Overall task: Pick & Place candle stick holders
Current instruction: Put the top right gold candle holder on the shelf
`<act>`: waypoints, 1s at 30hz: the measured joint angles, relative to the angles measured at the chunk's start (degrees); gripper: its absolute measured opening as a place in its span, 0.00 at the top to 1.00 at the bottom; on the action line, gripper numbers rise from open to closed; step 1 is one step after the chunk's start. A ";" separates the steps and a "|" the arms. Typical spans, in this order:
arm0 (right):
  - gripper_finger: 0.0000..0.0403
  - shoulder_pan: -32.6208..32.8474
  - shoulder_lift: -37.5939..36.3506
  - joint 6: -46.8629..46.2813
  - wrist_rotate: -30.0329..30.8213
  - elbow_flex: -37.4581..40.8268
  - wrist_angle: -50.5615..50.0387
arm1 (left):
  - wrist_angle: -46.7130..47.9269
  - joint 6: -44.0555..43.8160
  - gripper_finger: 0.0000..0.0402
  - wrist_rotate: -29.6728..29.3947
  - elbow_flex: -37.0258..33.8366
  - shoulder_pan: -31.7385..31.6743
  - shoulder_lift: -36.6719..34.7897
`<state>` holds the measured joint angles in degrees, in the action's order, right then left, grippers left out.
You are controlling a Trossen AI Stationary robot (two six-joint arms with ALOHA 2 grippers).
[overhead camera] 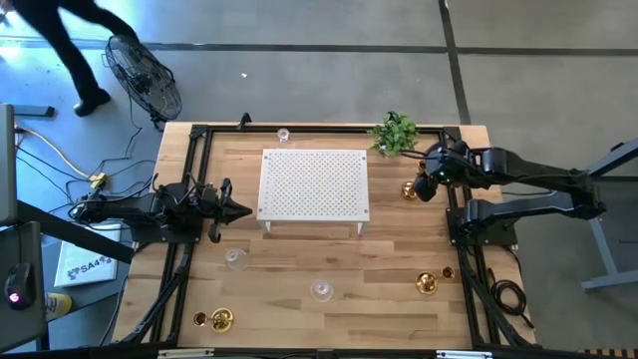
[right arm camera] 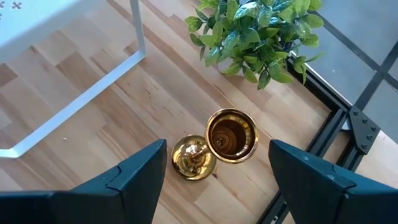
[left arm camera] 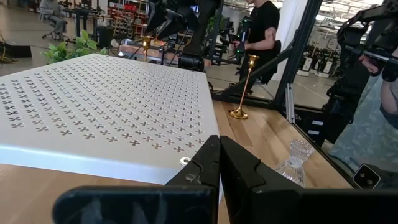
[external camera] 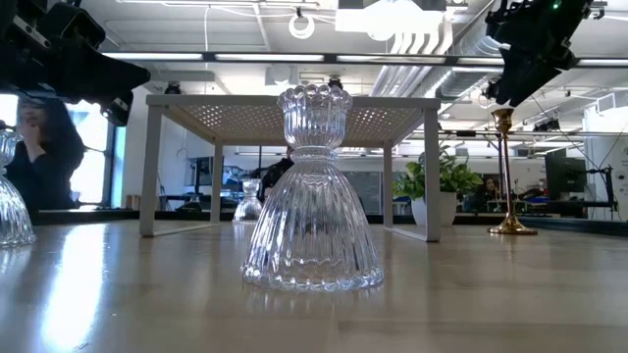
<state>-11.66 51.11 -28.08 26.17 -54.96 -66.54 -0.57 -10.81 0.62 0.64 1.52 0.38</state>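
Note:
Several candle stick holders stand on their round bases on the wooden table. A gold holder stands to the right of the white platform, in front of the plant, also visible from above. My right gripper hovers open above it, tilted downward, one finger on either side and touching nothing. Other gold holders and clear glass holders stand around the table. My left gripper waits shut and level at the platform's left side.
The white perforated platform stands on legs in the table's middle. A green leafy plant sits at the far right corner, close to my right gripper. A black frame runs along the table's edges. A person walks beyond the far left.

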 joint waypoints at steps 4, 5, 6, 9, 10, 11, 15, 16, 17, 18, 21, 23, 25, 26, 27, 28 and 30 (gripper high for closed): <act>0.32 0.01 1.21 0.19 0.41 0.02 0.00 | 0.01 0.00 1.00 0.02 0.00 -0.02 0.00; 0.32 0.01 1.46 0.61 0.88 0.02 0.06 | 0.01 -0.01 1.00 0.02 0.00 0.00 0.02; 0.32 0.01 1.62 0.97 1.13 0.02 0.19 | 0.01 0.00 1.00 0.02 0.00 -0.01 0.00; 0.32 0.00 2.40 1.08 0.98 0.02 0.58 | 0.01 0.00 1.00 0.01 0.00 -0.01 0.00; 0.32 0.01 2.71 1.08 0.92 0.02 0.84 | 0.00 0.00 1.00 0.01 0.00 -0.01 0.01; 0.32 0.02 2.98 1.09 0.92 0.02 1.01 | 0.00 0.00 1.00 0.02 0.00 0.00 0.00; 0.32 0.01 4.27 1.07 1.27 0.02 1.01 | 0.01 0.00 1.00 0.02 0.00 -0.01 0.00; 0.32 0.00 4.55 1.03 1.17 0.02 1.01 | 0.01 0.00 1.00 0.02 0.00 -0.02 0.01; 0.32 0.01 4.81 1.01 1.17 0.02 1.01 | 0.01 0.00 1.00 0.02 0.00 -0.02 0.00; 0.32 0.01 5.06 1.02 1.22 0.02 1.01 | 0.01 0.00 1.00 0.02 0.00 -0.01 0.02; 0.32 0.02 5.49 0.60 1.78 0.02 0.87 | 0.00 0.00 1.00 0.02 0.00 0.00 0.01; 0.32 0.02 5.51 -0.42 2.19 0.02 0.44 | 0.01 0.00 1.00 0.02 0.00 0.00 0.00; 0.32 0.02 5.51 -0.46 2.81 0.02 -0.17 | 0.01 0.00 1.00 0.02 0.00 -0.02 0.01; 0.32 0.00 5.51 -0.46 2.83 0.02 -0.46 | 0.00 0.00 1.00 0.04 0.00 0.00 0.00; 0.32 0.00 5.51 -0.53 2.84 0.02 -0.67 | 0.00 0.00 1.00 0.04 0.00 -0.01 0.01; 0.32 0.01 5.51 -0.62 2.84 0.02 -0.83 | -0.01 0.00 1.00 0.03 0.00 0.00 0.01; 0.32 0.02 5.51 -0.63 2.84 0.02 -0.96 | 0.01 0.00 1.00 0.04 0.00 -0.01 0.01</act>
<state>-11.64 56.62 -28.71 29.02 -54.94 -67.51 -0.56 -10.81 0.67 0.64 1.51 0.39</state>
